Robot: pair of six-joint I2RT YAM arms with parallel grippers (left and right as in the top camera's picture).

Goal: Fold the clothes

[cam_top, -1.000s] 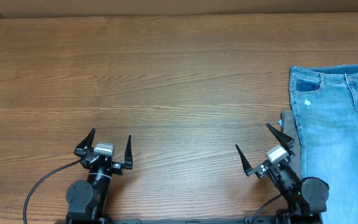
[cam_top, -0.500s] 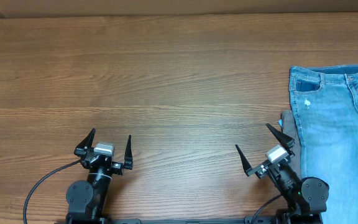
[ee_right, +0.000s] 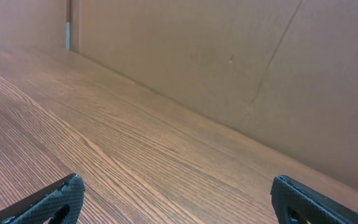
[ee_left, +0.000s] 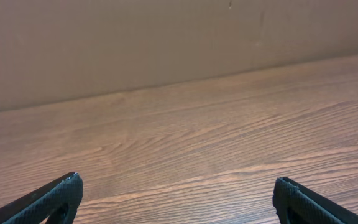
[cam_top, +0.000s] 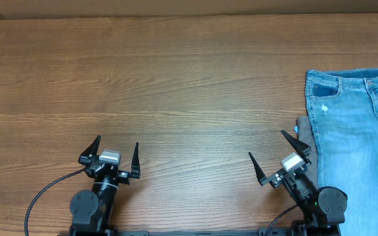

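Overhead view shows my left gripper [cam_top: 117, 141] and right gripper [cam_top: 266, 143] both spread wide, holding nothing, at the front edge of the table [cam_top: 176, 85]. The denim jeans [cam_top: 356, 137] lie flat at the far right, partly outside the view, just beside my right gripper, so I judge folding is not yet begun.

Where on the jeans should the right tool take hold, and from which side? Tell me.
Take the jeans at the waistband corner on their inner edge, with the right tool coming in from the middle of the table. They lie flat, and that edge is in view at the waistband and faces the tool. The stitched band likely gives a firmer pinch.
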